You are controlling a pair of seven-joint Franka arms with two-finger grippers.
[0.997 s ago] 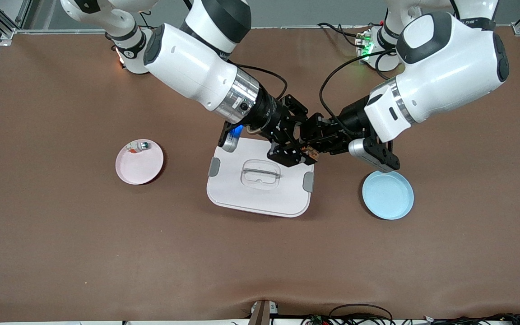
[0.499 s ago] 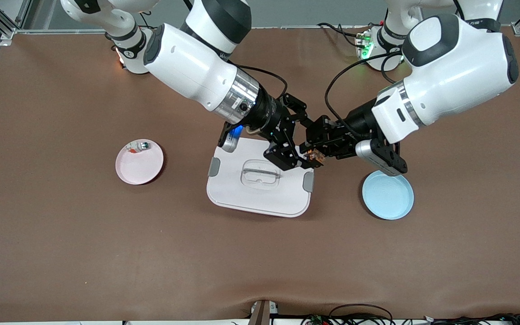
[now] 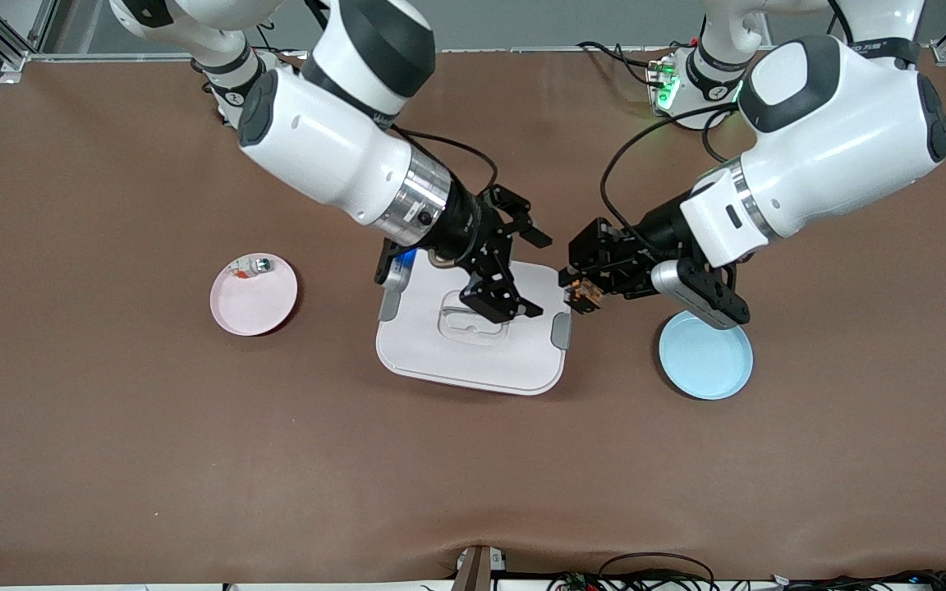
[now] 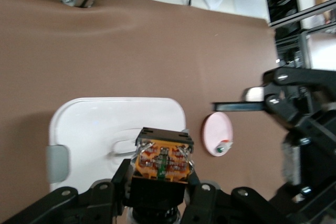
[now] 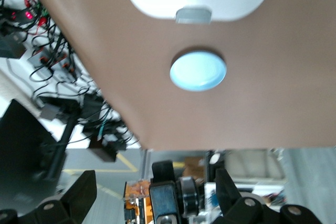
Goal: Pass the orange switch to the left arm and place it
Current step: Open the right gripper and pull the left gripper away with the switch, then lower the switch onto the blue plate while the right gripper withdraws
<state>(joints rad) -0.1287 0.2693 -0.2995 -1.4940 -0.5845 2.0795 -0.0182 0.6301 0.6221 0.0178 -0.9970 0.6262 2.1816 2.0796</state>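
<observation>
With the handover done, our left claw (image 3: 578,293) grips the switch (image 3: 580,292) in the air just off the box (image 3: 473,353) edge, our spread, empty right claw (image 3: 514,275) over its lid, blue plate (image 3: 705,355) delivery remaining.

The box (image 3: 473,345) looks like smooth, slightly glossy white plastic, the table (image 3: 194,427) cover is matt brown, and both arms' shells are shiny.
</observation>
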